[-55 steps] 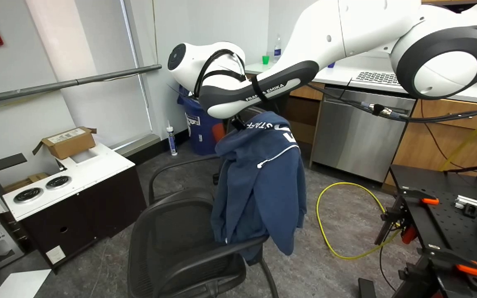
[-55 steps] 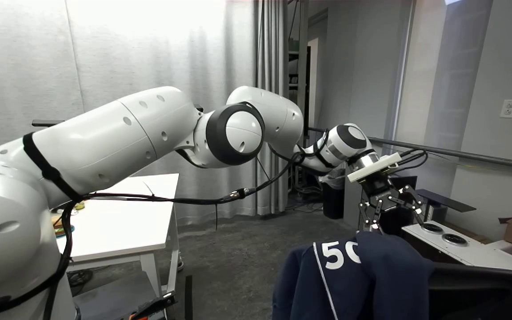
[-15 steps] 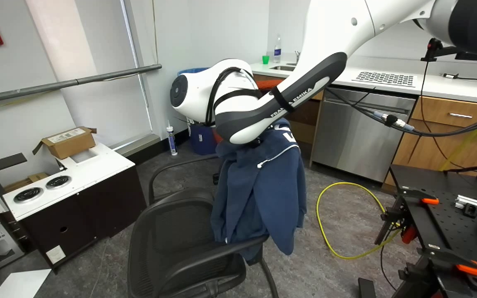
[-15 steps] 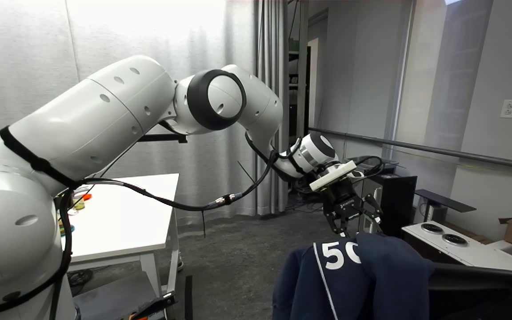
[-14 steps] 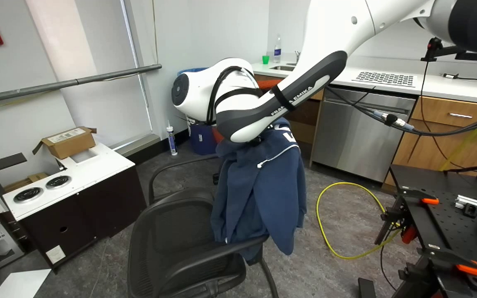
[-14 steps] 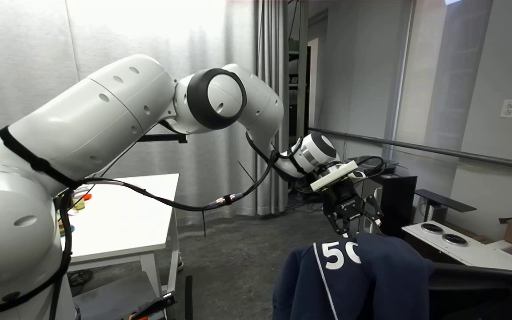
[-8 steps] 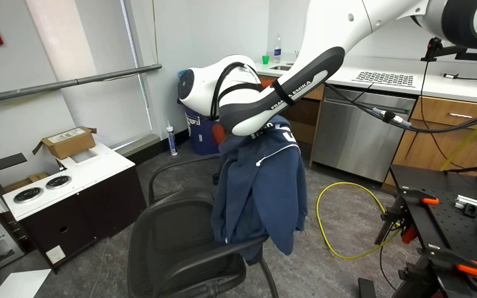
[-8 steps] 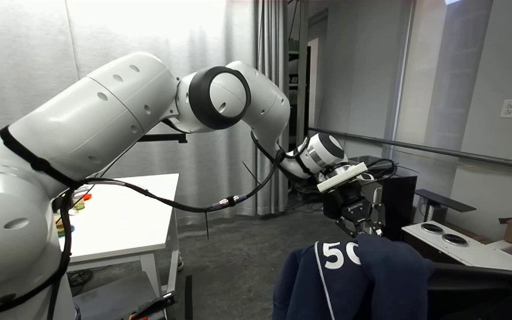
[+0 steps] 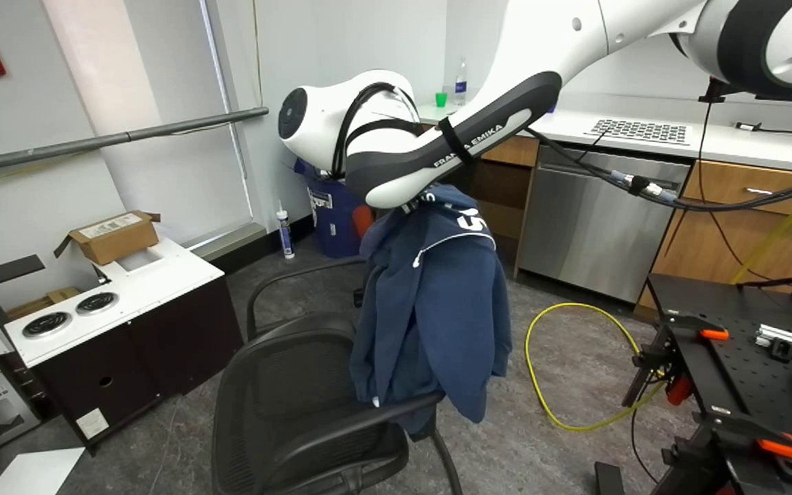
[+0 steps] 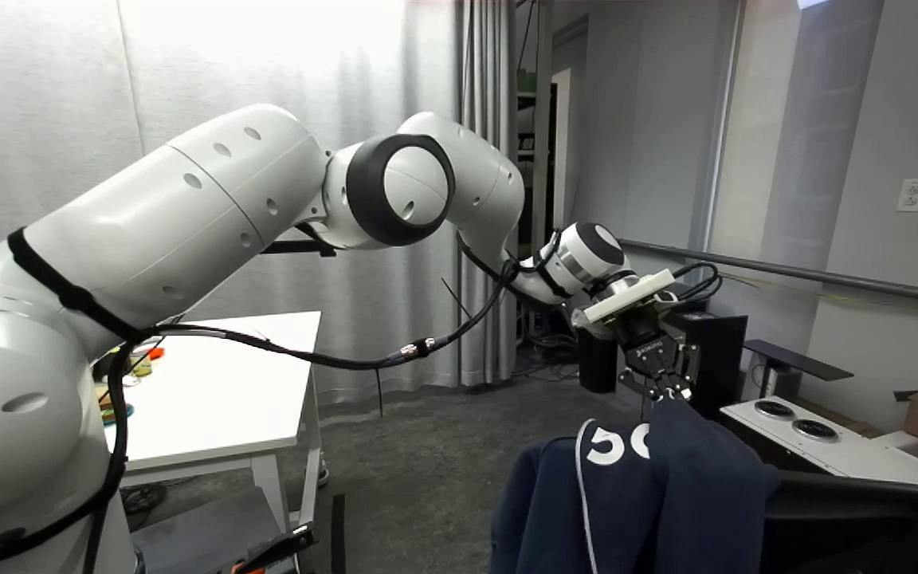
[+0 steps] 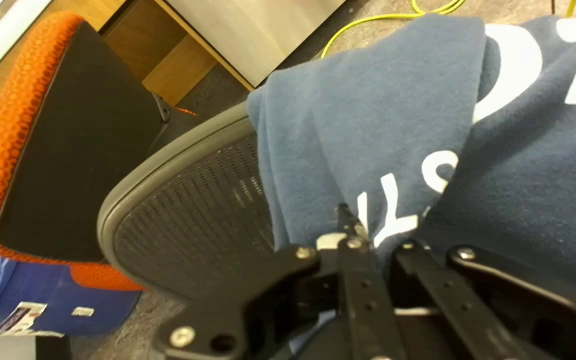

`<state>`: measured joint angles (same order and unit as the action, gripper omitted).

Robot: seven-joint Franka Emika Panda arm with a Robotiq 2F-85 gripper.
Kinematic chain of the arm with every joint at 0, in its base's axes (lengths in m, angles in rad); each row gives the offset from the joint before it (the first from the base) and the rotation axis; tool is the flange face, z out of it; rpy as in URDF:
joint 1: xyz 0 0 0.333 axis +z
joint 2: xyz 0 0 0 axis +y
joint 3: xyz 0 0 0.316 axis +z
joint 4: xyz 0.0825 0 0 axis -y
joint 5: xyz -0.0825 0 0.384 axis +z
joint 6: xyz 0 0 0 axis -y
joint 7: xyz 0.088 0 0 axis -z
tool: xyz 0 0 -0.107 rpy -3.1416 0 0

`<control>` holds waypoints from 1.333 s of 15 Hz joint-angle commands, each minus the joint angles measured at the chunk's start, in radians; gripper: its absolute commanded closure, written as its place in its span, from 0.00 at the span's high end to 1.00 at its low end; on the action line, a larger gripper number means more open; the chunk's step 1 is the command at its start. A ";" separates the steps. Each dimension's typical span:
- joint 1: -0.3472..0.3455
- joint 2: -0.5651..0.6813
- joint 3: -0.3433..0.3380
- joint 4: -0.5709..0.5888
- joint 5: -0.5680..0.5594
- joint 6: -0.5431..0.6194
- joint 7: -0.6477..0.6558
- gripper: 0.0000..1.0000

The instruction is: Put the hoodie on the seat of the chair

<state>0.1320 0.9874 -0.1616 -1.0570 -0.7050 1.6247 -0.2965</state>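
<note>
A dark blue hoodie [image 9: 437,309] with white lettering hangs over the back of the black office chair [image 9: 368,421]. Its seat [image 9: 286,405] shows bare mesh, with the hem of the hoodie near its rear edge. Over the top of the chair back, my gripper [image 10: 670,396] has its fingers brought together on the raised cloth. In the wrist view the gripper [image 11: 384,212] pinches the hoodie [image 11: 383,110] by its white letters; the cloth partly hides the fingertips. The curved chair back [image 11: 183,215] shows beside the fabric there.
Behind the chair stand an orange chair [image 11: 23,140] and a blue bin [image 9: 333,220]. A white-topped cabinet [image 9: 128,302] with two burners is left of the seat in an exterior view. A black table [image 9: 733,357] stands opposite, with a yellow cable [image 9: 532,371] on the floor between.
The fingers have come together on the hoodie. My gripper has moved slightly sideways, and the top of the hoodie, its lettering and drawstring have shifted with it.
</note>
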 commanded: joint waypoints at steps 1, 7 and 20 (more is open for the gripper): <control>0.046 0.130 -0.005 0.236 -0.098 -0.040 -0.077 0.01; 0.150 0.312 -0.017 0.439 -0.246 0.008 -0.184 0.01; 0.180 0.404 -0.006 0.552 -0.202 -0.185 -0.504 0.45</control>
<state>0.3213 1.3534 -0.1766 -0.5928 -0.9385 1.5207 -0.7139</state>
